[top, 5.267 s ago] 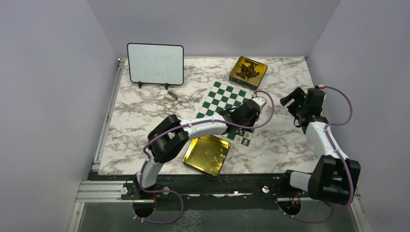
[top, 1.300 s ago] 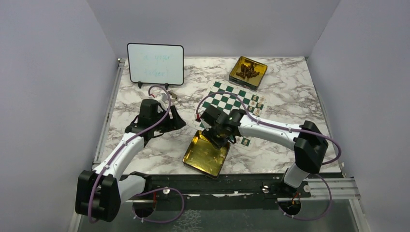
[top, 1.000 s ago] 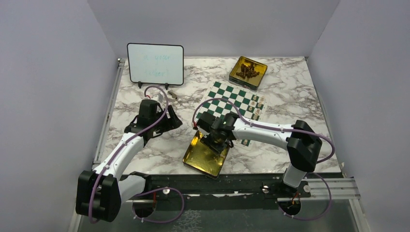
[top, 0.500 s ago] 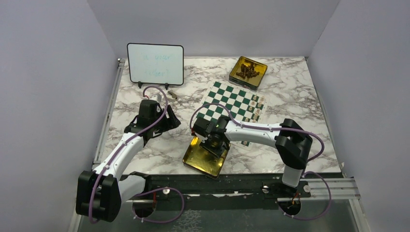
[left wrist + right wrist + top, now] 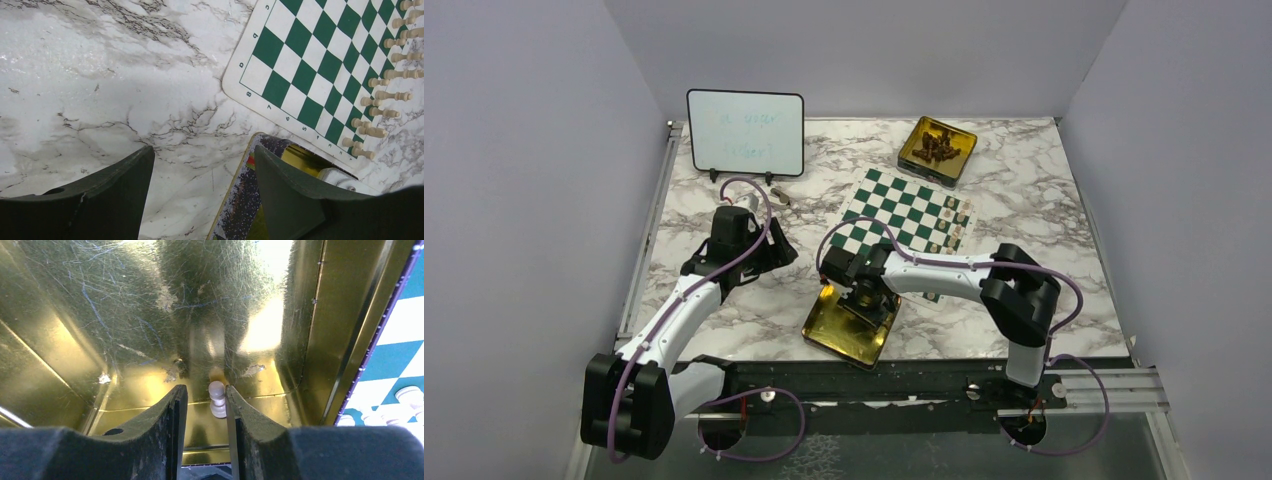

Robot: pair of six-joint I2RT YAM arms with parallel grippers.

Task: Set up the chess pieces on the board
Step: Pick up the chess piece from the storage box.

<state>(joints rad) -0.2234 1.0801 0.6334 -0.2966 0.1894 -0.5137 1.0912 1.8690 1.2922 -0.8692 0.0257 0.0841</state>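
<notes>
A pale pawn [image 5: 217, 399] stands between the right fingers [image 5: 172, 421], perhaps touching one.

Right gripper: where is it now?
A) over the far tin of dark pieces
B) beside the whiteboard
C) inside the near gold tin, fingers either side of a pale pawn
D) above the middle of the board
C: in the right wrist view the right gripper sits low inside the gold tin, with a pale pawn standing between its fingers and a gap showing on one side.
</notes>
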